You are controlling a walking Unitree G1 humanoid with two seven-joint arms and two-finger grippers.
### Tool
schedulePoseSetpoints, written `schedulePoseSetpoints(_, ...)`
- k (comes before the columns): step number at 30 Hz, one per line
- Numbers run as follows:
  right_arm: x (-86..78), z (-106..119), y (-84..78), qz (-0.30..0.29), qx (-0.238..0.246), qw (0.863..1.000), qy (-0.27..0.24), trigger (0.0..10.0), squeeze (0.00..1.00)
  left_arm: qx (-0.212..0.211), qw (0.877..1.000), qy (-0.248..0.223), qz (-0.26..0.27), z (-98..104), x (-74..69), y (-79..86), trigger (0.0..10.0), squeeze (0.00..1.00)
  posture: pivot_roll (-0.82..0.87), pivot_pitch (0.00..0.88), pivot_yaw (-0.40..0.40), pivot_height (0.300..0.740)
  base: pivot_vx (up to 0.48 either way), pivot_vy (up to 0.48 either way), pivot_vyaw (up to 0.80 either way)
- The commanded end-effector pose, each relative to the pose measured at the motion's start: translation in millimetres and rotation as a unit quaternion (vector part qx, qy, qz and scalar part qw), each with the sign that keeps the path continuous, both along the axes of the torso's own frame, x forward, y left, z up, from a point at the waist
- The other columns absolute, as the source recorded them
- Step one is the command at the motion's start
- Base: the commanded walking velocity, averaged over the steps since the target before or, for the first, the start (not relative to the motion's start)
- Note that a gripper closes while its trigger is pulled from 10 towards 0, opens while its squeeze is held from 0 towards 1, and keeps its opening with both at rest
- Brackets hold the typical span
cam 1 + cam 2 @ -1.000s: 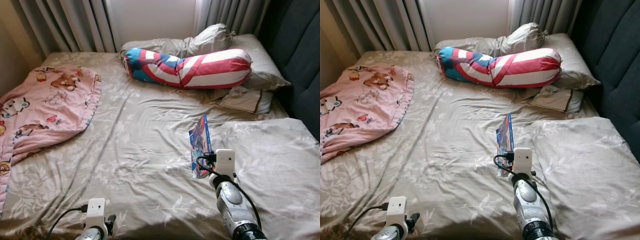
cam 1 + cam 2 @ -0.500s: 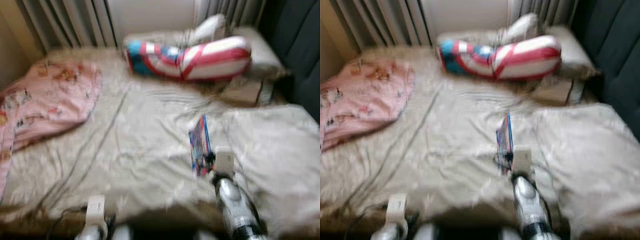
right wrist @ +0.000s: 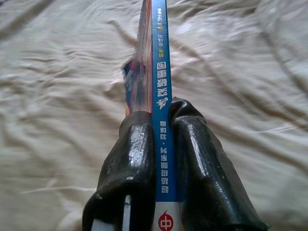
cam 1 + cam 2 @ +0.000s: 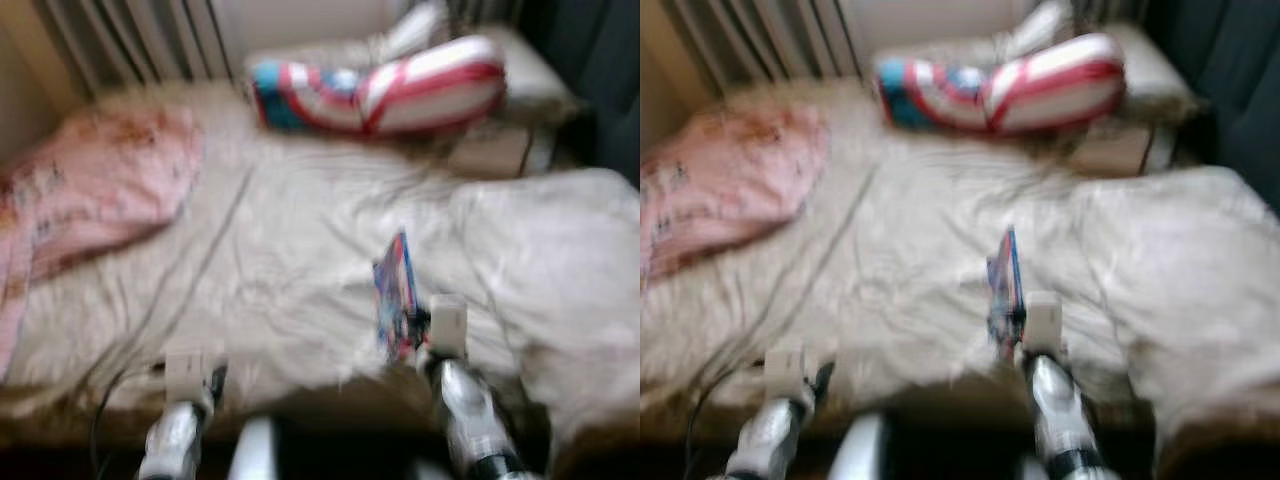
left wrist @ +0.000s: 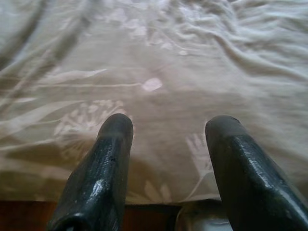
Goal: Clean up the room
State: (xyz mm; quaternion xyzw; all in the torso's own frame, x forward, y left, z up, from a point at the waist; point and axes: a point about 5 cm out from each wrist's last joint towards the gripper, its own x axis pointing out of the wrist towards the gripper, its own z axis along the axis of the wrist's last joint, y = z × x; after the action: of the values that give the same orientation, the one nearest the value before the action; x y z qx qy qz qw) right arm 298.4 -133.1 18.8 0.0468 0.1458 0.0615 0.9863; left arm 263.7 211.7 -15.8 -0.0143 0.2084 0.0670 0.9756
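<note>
Right gripper (image 3: 161, 127) pinches a thin blue-spined book with a colourful cover (image 3: 158, 62), its two black fingers (image 3: 132, 163) pressed against either face so the book stands on edge, spine towards the wrist camera. In the blurred head views the book (image 4: 397, 295) sits just beyond the silver right arm (image 4: 462, 415), above the middle of the bed with the beige leaf-patterned sheet (image 4: 290, 260). Left gripper (image 5: 168, 132) hovers over the sheet near the bed's front edge, its fingers (image 5: 108, 159) spread apart with nothing between them. A pink cartoon-print blanket (image 4: 95, 195) lies on the bed's left side. At the head of the bed rests a long red, white and blue striped bolster (image 4: 385, 90), with a beige pillow (image 4: 530, 90) behind it. Grey curtains (image 4: 130, 40) hang beyond the bed.
</note>
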Motion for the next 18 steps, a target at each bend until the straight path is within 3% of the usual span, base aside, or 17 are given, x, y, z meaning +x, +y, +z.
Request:
schedulePoseSetpoints(1,11.3,13.3,0.7,0.009,0.015,1.000,-0.024,10.0,0.00,0.001,1.000,-0.011,-0.003,3.2,2.8,-0.1,10.0,0.00,-0.10,0.056,0.017,0.637,0.000,0.000,0.00)
schedulePoseSetpoints(10,25.2,21.4,-7.8,0.007,0.011,1.000,-0.017,10.0,0.00,0.000,1.000,-0.015,-0.016,3.6,3.2,-3.5,10.0,0.00,-0.09,0.054,0.019,0.637,0.000,0.000,0.00)
schedulePoseSetpoints(12,39.0,34.1,-15.1,-0.001,-0.005,1.000,-0.020,10.0,0.00,0.003,1.000,-0.019,-0.020,4.5,3.0,-1.5,10.0,0.00,-0.07,0.069,0.025,0.637,0.000,0.000,0.00)
schedulePoseSetpoints(18,49.3,43.3,-17.3,0.004,-0.004,1.000,-0.011,10.0,0.00,0.010,1.000,-0.019,-0.023,3.2,-0.7,2.4,10.0,0.00,-0.04,0.087,0.035,0.637,0.000,0.000,0.00)
